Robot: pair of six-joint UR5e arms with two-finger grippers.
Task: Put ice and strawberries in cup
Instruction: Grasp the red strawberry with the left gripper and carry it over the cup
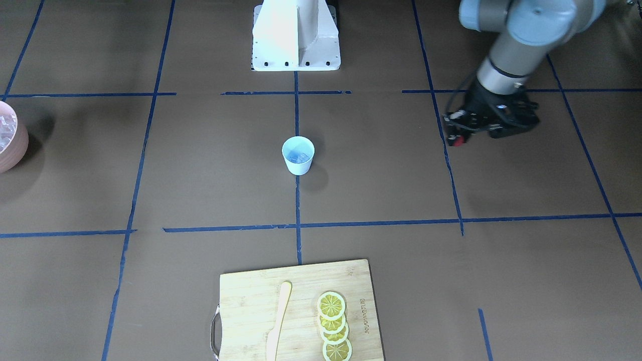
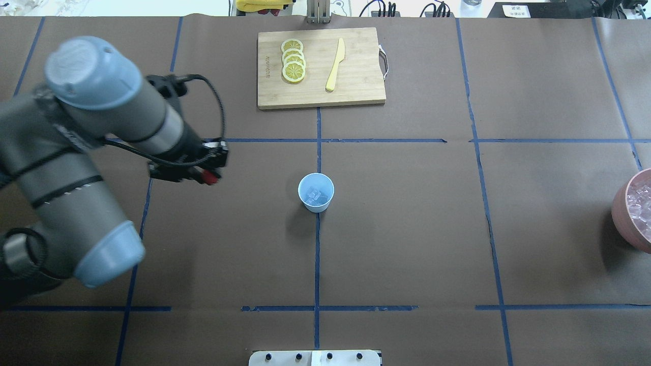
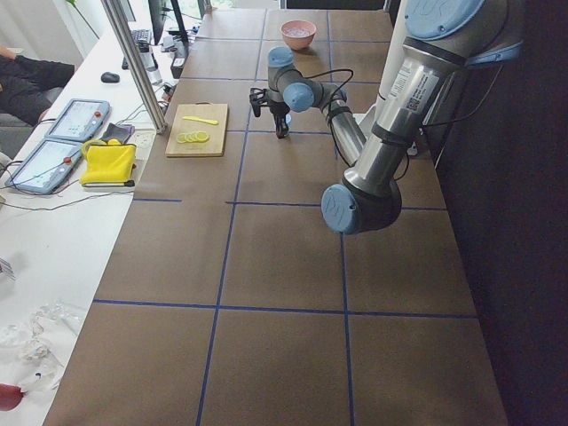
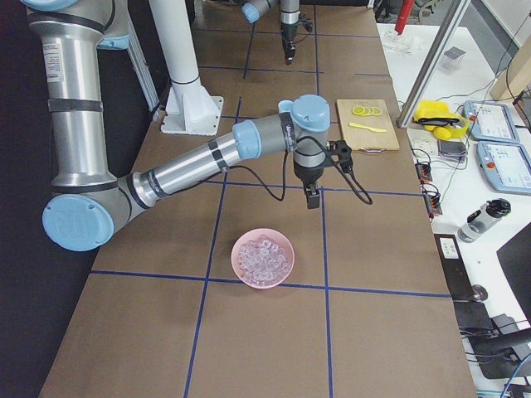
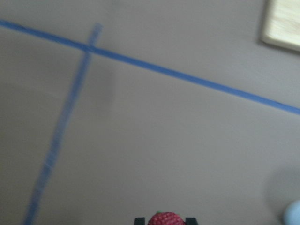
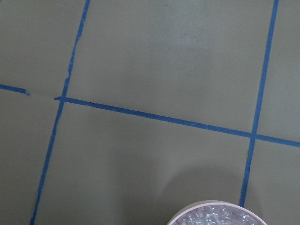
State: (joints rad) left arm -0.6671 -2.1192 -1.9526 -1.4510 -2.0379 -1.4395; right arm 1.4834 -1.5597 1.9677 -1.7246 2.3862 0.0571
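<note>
The pale-blue cup (image 2: 316, 192) stands upright at the table's centre and holds a few ice cubes (image 2: 314, 194); it also shows in the front view (image 1: 298, 155). My left gripper (image 2: 208, 176) is to the cup's left, above the table, shut on the red strawberry (image 5: 165, 219), which shows between its fingers in the left wrist view and in the front view (image 1: 455, 141). My right gripper (image 4: 312, 199) shows only in the exterior right view, above the table beyond the pink bowl; I cannot tell whether it is open or shut.
A pink bowl (image 2: 621, 208) of ice cubes (image 4: 262, 255) stands at the table's right end. A wooden cutting board (image 2: 356, 91) at the far middle carries lemon slices (image 2: 293, 60) and a yellow knife (image 2: 335, 63). Blue tape lines cross the brown table.
</note>
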